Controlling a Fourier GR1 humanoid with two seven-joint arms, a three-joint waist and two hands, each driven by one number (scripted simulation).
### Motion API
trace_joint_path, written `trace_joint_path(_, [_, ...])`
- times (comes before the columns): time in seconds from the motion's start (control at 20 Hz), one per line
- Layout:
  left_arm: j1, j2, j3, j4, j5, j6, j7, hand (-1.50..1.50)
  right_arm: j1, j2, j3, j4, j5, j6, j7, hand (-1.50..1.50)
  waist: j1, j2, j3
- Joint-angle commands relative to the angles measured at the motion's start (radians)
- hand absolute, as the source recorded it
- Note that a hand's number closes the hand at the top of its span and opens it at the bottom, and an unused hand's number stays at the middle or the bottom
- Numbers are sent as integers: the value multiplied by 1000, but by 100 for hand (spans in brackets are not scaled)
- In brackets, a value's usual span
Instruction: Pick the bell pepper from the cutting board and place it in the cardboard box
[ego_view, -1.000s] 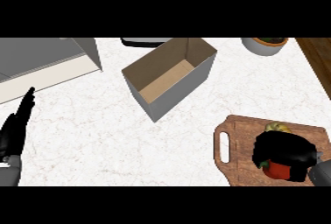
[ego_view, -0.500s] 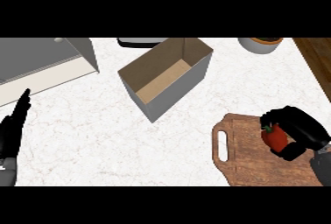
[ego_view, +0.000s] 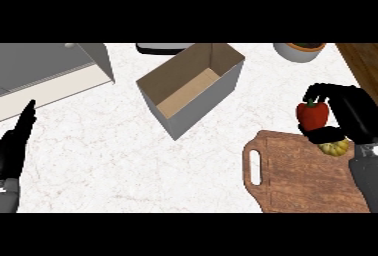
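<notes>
bell pepper (ego_view: 312, 114) clasped in right hand (ego_view: 350, 112), above cutting board (ego_view: 303, 172)

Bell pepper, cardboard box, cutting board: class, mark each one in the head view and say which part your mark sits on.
bell pepper (ego_view: 312, 114), head view, on its red side.
cardboard box (ego_view: 189, 98), head view, on its tan inner floor.
cutting board (ego_view: 303, 175), head view, on its bare wooden middle.

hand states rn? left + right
Left hand: open, fingers straight, resting at the view's left edge, holding nothing.
Right hand: shut on the bell pepper, beyond the cutting board's far edge.
</notes>
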Motion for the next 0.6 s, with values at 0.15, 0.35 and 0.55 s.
trace_joint_path(0.15, [31,-35,-13,-61,-36,22,10,0,-95,106,75,-171,56,56,147,150,20,5,1])
trace_joint_path(0.35, [11,-35,1,23,-39,1,-56,0,-216,165,44,-89,-35,123,149,150,22,8,1])
trace_joint_path(0.55, [-58,-25,14,55,-30,-13,-21,0,-346,293,71,-84,-68,185,299,150,21,8,1])
